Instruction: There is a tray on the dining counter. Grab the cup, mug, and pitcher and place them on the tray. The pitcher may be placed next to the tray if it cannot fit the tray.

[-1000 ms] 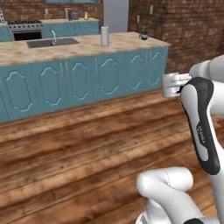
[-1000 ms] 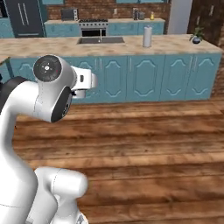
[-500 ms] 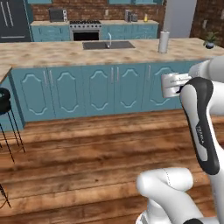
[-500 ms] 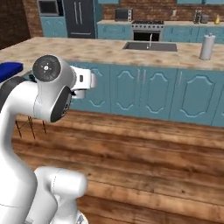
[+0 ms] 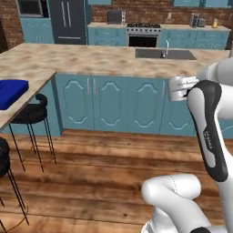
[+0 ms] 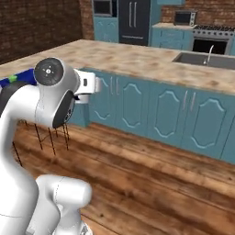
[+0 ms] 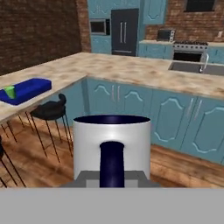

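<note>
The light grey mug with its dark navy handle facing the camera sits upright in my gripper, which is shut on it. In the left base view the gripper is held out at counter height over the wooden floor. The bright blue tray lies on the dining counter far to the left, with the green cup standing on its near end. The same tray lies at the left edge of the left base view. The pitcher is out of view.
Black bar stools stand under the dining counter's overhang. A marble worktop with teal cabinets and a sink runs across ahead. A fridge and stove line the back wall. Wooden floor lies between me and the cabinets.
The whole picture has slid to the right, so the camera has turned left. The blue tray and the stools have come into view. The arm keeps its pose with the mug.
</note>
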